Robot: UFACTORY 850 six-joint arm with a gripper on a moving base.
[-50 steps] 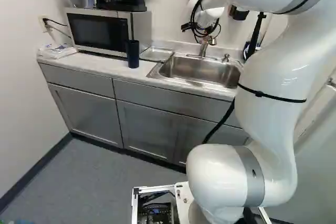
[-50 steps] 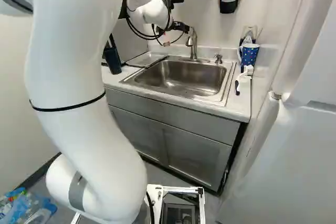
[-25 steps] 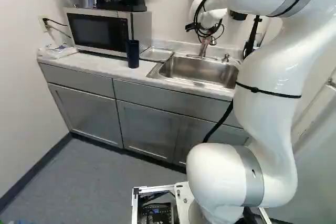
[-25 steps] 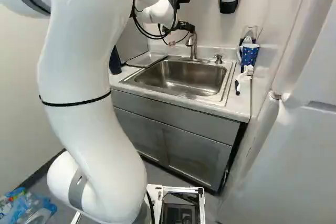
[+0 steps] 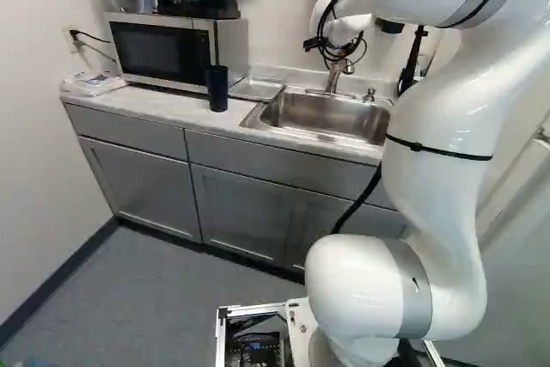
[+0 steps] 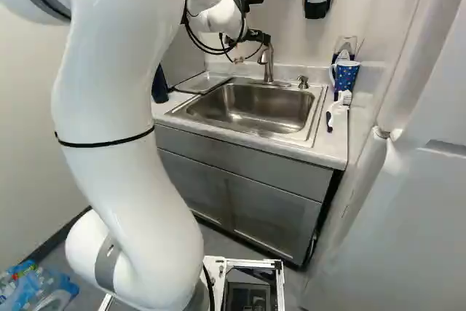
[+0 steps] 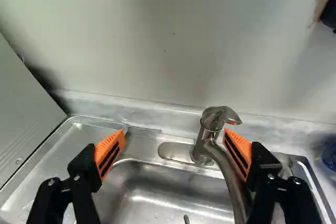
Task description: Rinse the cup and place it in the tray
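- gripper [image 7: 175,136] hangs over the back of the sink [image 6: 318,111], fingers spread wide, nothing between the pads. released, empty.
- two things could pass for the cup. tumbler [image 5: 218,88], dark, upright on the counter [image 6: 320,152] just in front of the microwave [image 5: 159,51], beside the tray [image 5: 255,88]. mug [image 6: 347,74], blue with spots, on the far side of the sink, near the brush [image 6: 339,104]. my bet is the tumbler; can't be sure.
- neither one in the tray. no cup seen in the sink.
- key relation: tap [image 7: 202,142] lies just by the finger farther from the tray. its lever [image 7: 229,115] points away from the tray, tip close above that finger's pad; spout [image 7: 229,174] runs down close by the same finger. touching or apart, can't tell.
- only one arm, so it must do tap and cup both. tumbler lies off on the tray side of the hand, mug off the other way.
- step in hand, i'd judge: working the tap. whether for starting or stopping water, can't say.
- next move wants a small sideways nudge at the lever, not a grasp.
- risk: finger knocks the spout aside or slips under the lever.
- tumbler looks tall; stood-up long axis suits a side grip, but it might tip if brushed.
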